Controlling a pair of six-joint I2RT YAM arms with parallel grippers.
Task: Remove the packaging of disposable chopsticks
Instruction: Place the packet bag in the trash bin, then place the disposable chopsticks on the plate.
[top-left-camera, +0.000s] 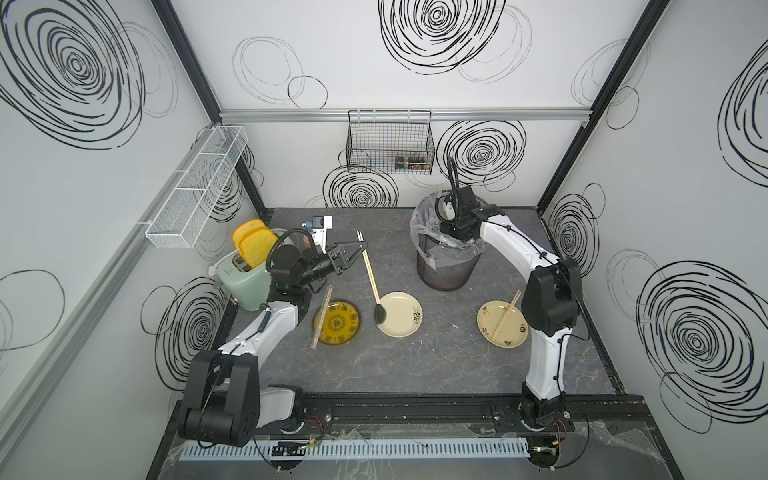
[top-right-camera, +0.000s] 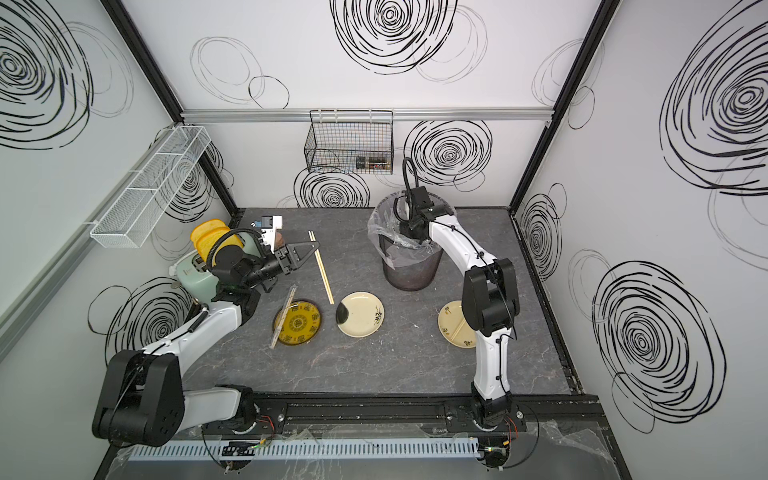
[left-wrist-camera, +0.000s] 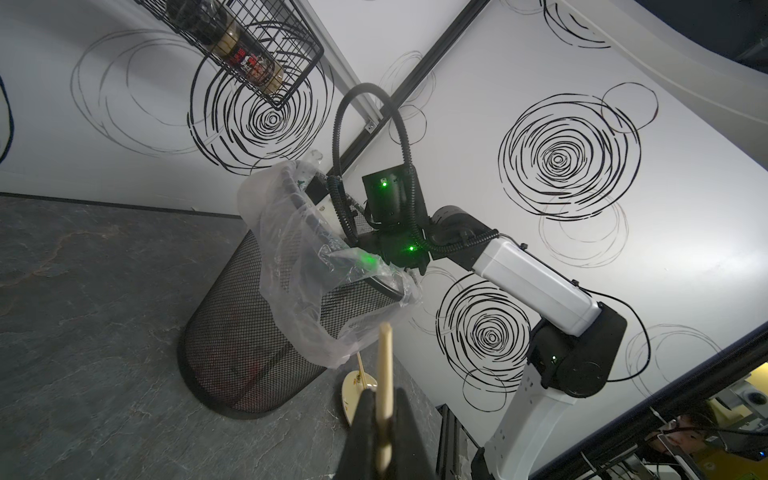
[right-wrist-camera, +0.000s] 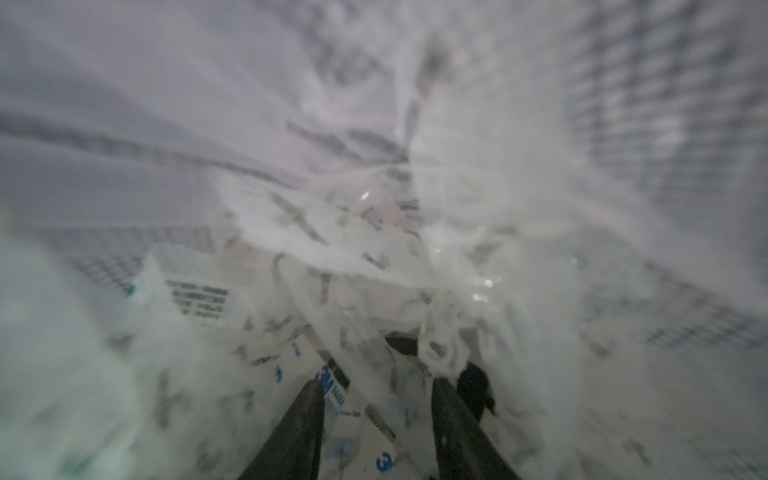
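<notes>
Chopsticks (top-left-camera: 369, 270), a bare pair, are pinched near their far end in the closed left tool (top-left-camera: 364, 246) and slant down toward a cream plate (top-left-camera: 405, 328) mid-surface. The right tool (right-wrist-camera: 376, 386) reaches down inside the lined mesh bin (top-left-camera: 446, 270), its jaws parted, with loose crumpled clear sleeves (right-wrist-camera: 332, 266) lying before and between them. A second pair (top-left-camera: 322, 318), wrapped in its own clear cover, lies across the rim of a yellow plate (top-left-camera: 345, 328) by the left arm, and a third pair (top-left-camera: 505, 318), bare, rests on the right-hand plate (top-left-camera: 486, 318).
</notes>
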